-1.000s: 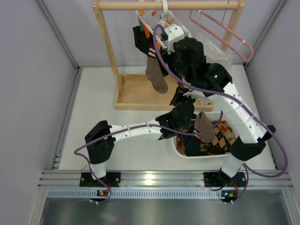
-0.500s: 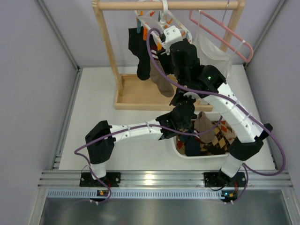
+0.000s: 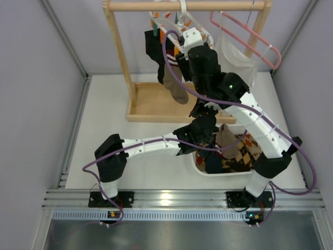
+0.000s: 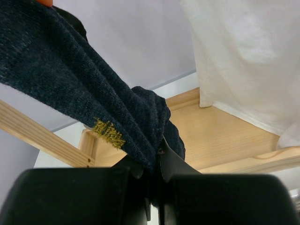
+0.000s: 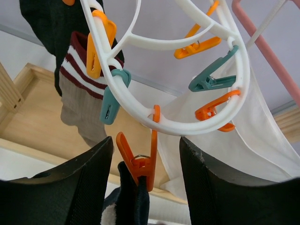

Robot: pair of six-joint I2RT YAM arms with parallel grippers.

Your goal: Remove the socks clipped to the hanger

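The white ring hanger (image 5: 187, 125) with orange and teal clips hangs from the wooden rack; it also shows in the top view (image 3: 179, 23). My right gripper (image 5: 146, 145) is open, its fingers either side of an orange clip (image 5: 140, 164) that grips a navy sock (image 5: 133, 204). My left gripper (image 4: 157, 154) is shut on the lower end of that navy sock (image 4: 70, 70), below the hanger (image 3: 202, 115). A brown sock with a striped cuff (image 5: 79, 103) and a black sock (image 5: 47, 23) hang from other clips.
The wooden rack's tray base (image 3: 151, 101) stands behind the arms. A pink wire hanger (image 3: 244, 34) with a white mesh bag (image 4: 243, 56) hangs to the right. A white bin (image 3: 200, 167) near my right arm holds argyle and other socks (image 3: 237, 153).
My right gripper has stayed at the hanger's clips. The hanging black and brown socks have swung. The left arm has stayed put.
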